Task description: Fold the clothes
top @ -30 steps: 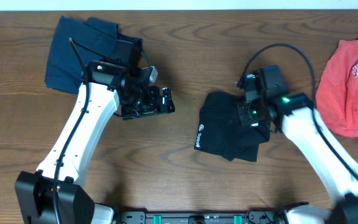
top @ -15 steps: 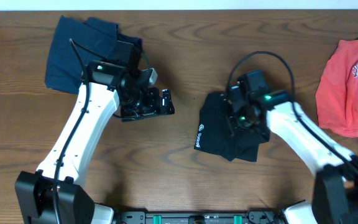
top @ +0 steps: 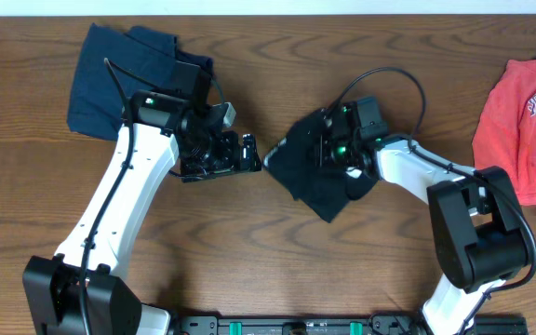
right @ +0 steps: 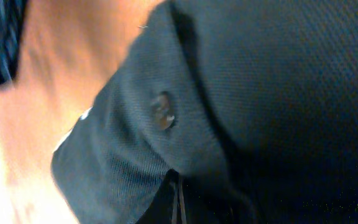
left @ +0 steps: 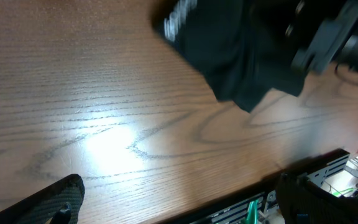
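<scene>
Black T-shirt (top: 305, 172) just beside left tool (top: 252, 152)

black t-shirt (top: 298, 169) bunched up under the right gripper (top: 329, 149), spilling out to its left. navy garment (top: 110, 74) flat beyond the left gripper (top: 249, 154). coral-red lettered t-shirt (top: 527, 121) spread well right of the right gripper.

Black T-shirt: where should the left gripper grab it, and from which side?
Take the black T-shirt by its pointed left corner, approaching from the left: that corner juts toward the open left gripper, while the right gripper covers the middle.
</scene>
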Available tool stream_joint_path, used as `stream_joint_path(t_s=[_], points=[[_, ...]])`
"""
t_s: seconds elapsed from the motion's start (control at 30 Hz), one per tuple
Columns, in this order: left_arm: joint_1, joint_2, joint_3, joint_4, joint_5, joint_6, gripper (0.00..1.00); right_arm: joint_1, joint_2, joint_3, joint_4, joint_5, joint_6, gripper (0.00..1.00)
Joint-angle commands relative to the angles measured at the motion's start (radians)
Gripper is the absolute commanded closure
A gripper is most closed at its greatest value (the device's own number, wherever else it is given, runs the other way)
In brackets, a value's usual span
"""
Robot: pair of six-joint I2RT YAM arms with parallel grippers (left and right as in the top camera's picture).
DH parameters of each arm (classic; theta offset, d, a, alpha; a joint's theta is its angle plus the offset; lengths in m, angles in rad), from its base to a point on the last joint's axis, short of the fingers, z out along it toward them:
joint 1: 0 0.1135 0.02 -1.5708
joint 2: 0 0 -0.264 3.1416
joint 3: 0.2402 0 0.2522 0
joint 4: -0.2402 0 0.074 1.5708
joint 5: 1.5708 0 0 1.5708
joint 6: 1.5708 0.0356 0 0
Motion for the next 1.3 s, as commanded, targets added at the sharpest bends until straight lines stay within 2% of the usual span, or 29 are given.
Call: stream_joint_path(t_s=[0.0, 0.07, 0.1, 0.17, 0.23, 0.37, 0.5, 0.6, 0.7, 0.83, 1.1, 1.27], points=[[0.000, -0.010, 0.005, -0.002, 0.002, 0.013, 0.01, -0.043, 0.007, 0.006, 0.054, 0.033, 0.142, 0.99], [0.000, -0.010, 0.005, 0.005, 0.002, 0.009, 0.02, -0.061, 0.003, 0.022, 0.060, -0.001, 0.169, 0.99], [0.000, -0.010, 0.005, 0.010, 0.002, 0.008, 0.02, -0.068, -0.003, 0.030, 0.065, -0.053, 0.138, 0.98], [0.000, -0.008, 0.005, 0.026, 0.002, -0.004, 0.02, -0.077, -0.023, 0.045, 0.065, -0.163, 0.039, 0.96], [0.000, -0.008, 0.003, 0.045, 0.002, -0.026, 0.02, -0.085, -0.067, 0.057, 0.016, -0.257, -0.092, 0.99], [-0.003, -0.008, -0.012, 0.104, 0.003, -0.072, 0.02, -0.091, -0.172, 0.069, -0.199, -0.121, -0.211, 0.98], [-0.016, -0.006, -0.077, 0.235, 0.096, -0.118, 0.02, -0.088, -0.207, 0.069, -0.362, 0.140, -0.223, 0.97], [-0.026, -0.002, -0.156, 0.354, 0.158, -0.192, 0.02, -0.088, -0.188, 0.064, -0.426, 0.257, -0.239, 0.97], [-0.032, 0.003, -0.249, 0.475, 0.166, -0.268, 0.02, -0.088, -0.144, 0.056, -0.423, 0.266, -0.265, 0.97], [-0.044, 0.008, -0.357, 0.648, 0.249, -0.320, 0.02, -0.088, -0.068, 0.056, -0.403, 0.256, -0.264, 0.98], [-0.127, 0.033, -0.526, 0.989, 0.255, -0.432, 0.02, -0.077, -0.020, 0.056, -0.443, 0.251, -0.264, 0.99], [-0.156, 0.125, -0.542, 1.064, 0.213, -0.463, 0.02, -0.080, -0.021, 0.056, -0.446, 0.258, -0.264, 0.99]])
